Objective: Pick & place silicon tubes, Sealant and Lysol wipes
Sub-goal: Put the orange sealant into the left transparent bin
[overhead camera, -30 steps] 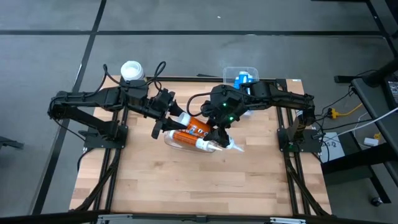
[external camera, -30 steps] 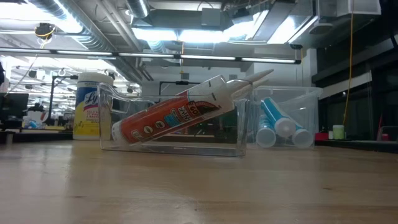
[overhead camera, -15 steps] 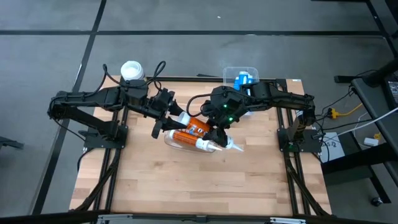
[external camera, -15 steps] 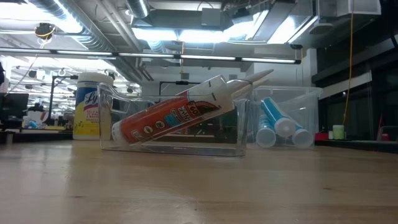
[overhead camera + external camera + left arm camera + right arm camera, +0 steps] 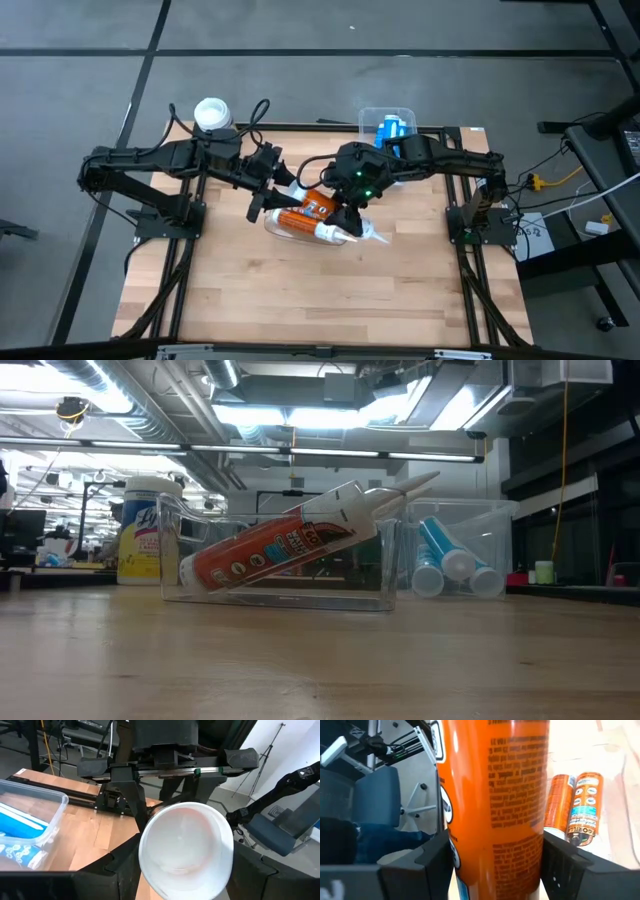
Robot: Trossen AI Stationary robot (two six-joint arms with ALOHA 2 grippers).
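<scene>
sealant tube (image 5: 275, 545) — nozzle tilted slightly down | both tools (image 5: 345, 222) clamp it

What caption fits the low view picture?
Orange sealant tubes tilted in clear bin, Lysol wipes behind, blue tubes beside.

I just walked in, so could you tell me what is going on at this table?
Both arms meet over the clear bin at mid-table. The right tool grips an orange sealant tube, and the left tool holds a white-ended tube. Two orange tubes lie slanted in that bin. The Lysol wipes stand at the table's far left corner.
</scene>
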